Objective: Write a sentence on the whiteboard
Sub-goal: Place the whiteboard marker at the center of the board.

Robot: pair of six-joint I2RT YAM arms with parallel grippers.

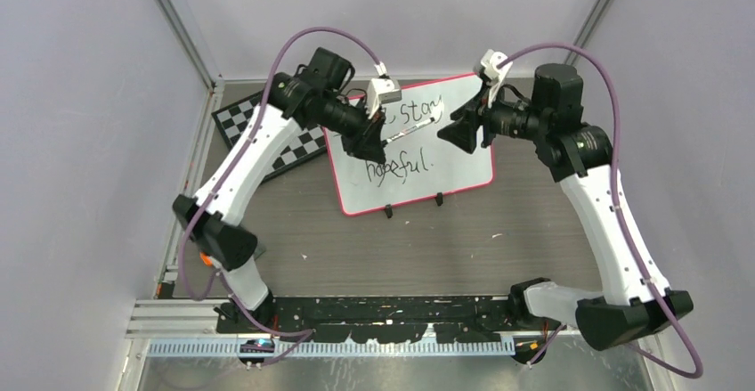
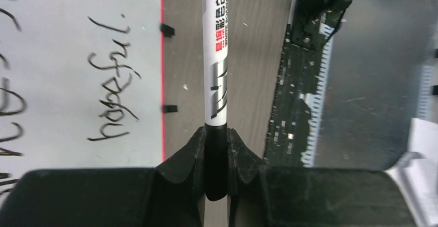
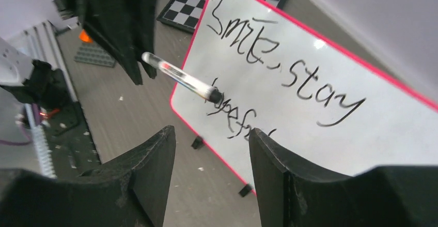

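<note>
The whiteboard (image 1: 454, 155) stands at the back middle of the table, with a pink frame and two black feet on its lower edge. The sentence (image 1: 402, 166) on it reads "Smile, stay" over "hopeful."; it also shows in the right wrist view (image 3: 320, 92). My left gripper (image 1: 378, 146) hovers in front of the board's left part, shut on a white marker (image 2: 216, 56) by its black end. The marker (image 3: 178, 74) points toward my right gripper (image 1: 452, 134). That right gripper (image 3: 209, 149) is open and empty in front of the board's right part. I cannot tell whether the marker touches the board.
A black-and-white chessboard (image 1: 258, 133) lies left of the whiteboard, partly under my left arm. A small orange piece (image 3: 85, 36) and a grey studded plate (image 3: 93, 55) sit at the table's left. A black rail (image 1: 392, 306) runs along the near edge between the arm bases.
</note>
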